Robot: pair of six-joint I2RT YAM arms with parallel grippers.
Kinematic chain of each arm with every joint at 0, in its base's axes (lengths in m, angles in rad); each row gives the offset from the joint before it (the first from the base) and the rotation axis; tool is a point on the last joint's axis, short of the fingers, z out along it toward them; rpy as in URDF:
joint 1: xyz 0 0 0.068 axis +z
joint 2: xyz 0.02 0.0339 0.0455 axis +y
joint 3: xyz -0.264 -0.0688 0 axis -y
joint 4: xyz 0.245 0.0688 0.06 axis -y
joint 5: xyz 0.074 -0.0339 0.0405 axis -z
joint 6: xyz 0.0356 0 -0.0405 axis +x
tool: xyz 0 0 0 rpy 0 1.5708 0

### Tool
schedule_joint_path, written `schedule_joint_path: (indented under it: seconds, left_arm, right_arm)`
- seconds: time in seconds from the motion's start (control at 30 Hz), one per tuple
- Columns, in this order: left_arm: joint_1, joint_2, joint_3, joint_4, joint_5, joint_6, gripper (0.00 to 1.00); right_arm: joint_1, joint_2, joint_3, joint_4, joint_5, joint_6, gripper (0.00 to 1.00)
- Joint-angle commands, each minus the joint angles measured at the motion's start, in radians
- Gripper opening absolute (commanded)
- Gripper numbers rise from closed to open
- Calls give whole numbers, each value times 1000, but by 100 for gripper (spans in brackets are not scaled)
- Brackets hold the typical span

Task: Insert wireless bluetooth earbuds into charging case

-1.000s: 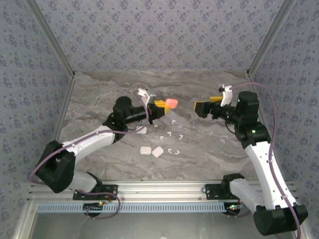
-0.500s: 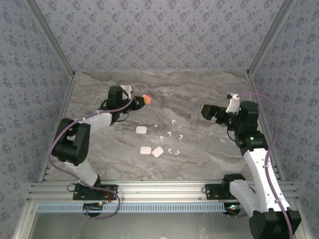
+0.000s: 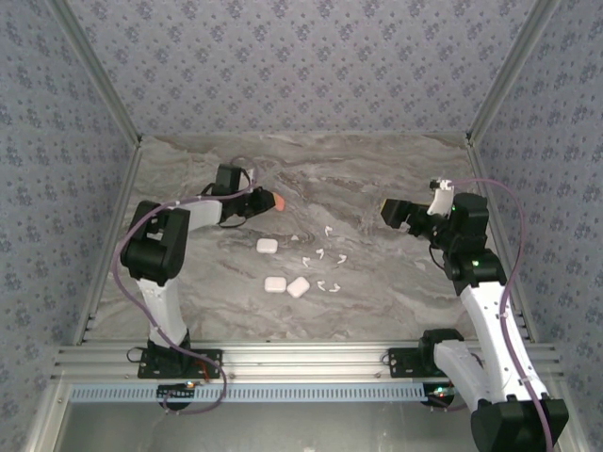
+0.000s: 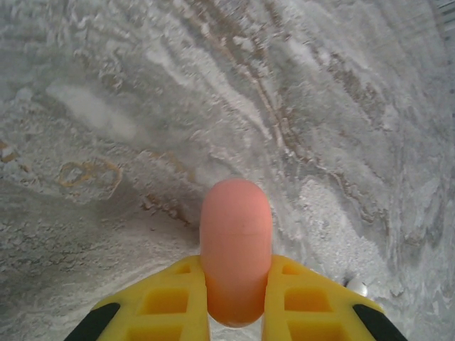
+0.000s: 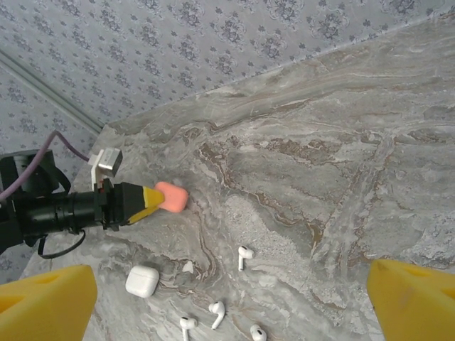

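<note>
My left gripper (image 3: 267,201) is shut on a coral-pink charging case (image 4: 236,249), its yellow fingers (image 4: 167,302) clamping the lower half. It holds the case low over the marble table, back and left of centre, with case (image 5: 172,197) and left gripper (image 5: 151,199) also in the right wrist view. Several white earbuds (image 3: 321,253) lie scattered mid-table, one of these earbuds (image 5: 244,256) nearest the coral case. Three white cases (image 3: 267,246) (image 3: 275,283) (image 3: 299,287) rest beside them. My right gripper (image 3: 390,211) hangs open and empty to the right, and the top view has the right gripper (image 5: 229,295) to the right of the buds.
Patterned walls close the table (image 3: 396,282) at the back and both sides. A white case (image 5: 142,280) sits just below the left gripper's fingers in the right wrist view. Open marble lies between the earbuds and my right arm.
My left arm has swung back and left, carrying the coral case from mid-table down toward the surface. The right gripper drew slightly right, then held still, open throughout.
</note>
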Motion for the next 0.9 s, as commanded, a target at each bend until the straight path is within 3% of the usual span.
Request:
schedule_joint_path:
  seconds: [0.0, 0.53, 0.73, 0.87]
  left_arm:
    - [2, 32, 50, -41, 25, -22, 6]
    - [1, 8, 25, -11, -4, -28, 59]
    - [0, -45, -1, -3, -14, 4, 99]
    - [0, -120, -33, -8, -44, 27, 99]
  right_arm:
    - [-8, -19, -14, -7, 8, 14, 100]
    - [-10, -1, 9, -66, 5, -30, 100]
    - [-9, 6, -17, 24, 8, 24, 100]
    - [-5, 42, -5, 29, -5, 13, 100]
